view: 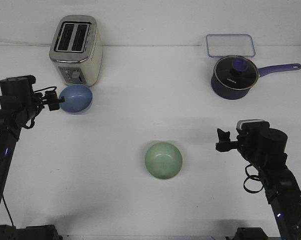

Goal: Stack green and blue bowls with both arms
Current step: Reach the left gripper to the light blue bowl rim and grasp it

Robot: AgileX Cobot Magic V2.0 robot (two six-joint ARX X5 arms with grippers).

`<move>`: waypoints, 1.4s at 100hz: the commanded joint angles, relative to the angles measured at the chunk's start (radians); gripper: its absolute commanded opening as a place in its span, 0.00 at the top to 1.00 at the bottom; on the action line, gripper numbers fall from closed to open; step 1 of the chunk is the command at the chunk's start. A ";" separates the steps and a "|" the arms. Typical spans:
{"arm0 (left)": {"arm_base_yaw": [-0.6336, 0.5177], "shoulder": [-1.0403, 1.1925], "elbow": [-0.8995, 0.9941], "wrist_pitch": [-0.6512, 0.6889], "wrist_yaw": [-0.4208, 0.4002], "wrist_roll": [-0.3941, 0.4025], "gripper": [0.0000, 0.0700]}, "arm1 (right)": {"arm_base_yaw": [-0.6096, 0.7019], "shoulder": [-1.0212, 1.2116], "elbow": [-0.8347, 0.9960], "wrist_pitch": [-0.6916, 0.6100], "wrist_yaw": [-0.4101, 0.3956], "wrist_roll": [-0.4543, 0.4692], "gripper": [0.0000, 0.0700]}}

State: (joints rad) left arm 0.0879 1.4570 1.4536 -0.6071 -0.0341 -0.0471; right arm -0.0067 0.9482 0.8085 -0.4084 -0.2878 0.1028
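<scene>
The light blue bowl [76,99] sits at the left of the white table, just in front of the toaster. My left gripper [54,102] is at its left rim, and its fingers are open. The pale green bowl [163,160] stands alone near the middle front of the table, open side up. My right gripper [221,140] is open and empty, a short way above the table. It is well to the right of the green bowl and points toward it.
A silver and cream toaster [76,50] stands at the back left, close behind the blue bowl. A dark navy saucepan with a glass lid [234,76] and a clear lidded container [230,45] stand at the back right.
</scene>
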 commanded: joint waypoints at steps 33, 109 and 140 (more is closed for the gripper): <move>0.092 0.313 0.128 -0.022 0.148 0.040 0.11 | 0.000 0.002 0.008 0.012 -0.004 0.007 0.30; 0.076 0.620 0.341 -0.095 0.245 0.050 0.88 | 0.000 0.002 0.008 0.013 -0.004 0.008 0.30; 0.069 0.623 0.352 -0.101 0.246 0.066 0.98 | 0.000 0.002 0.008 0.013 -0.004 0.008 0.30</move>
State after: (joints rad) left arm 0.1551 2.0544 1.7721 -0.7025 0.2085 0.0048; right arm -0.0067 0.9482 0.8085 -0.4061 -0.2882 0.1028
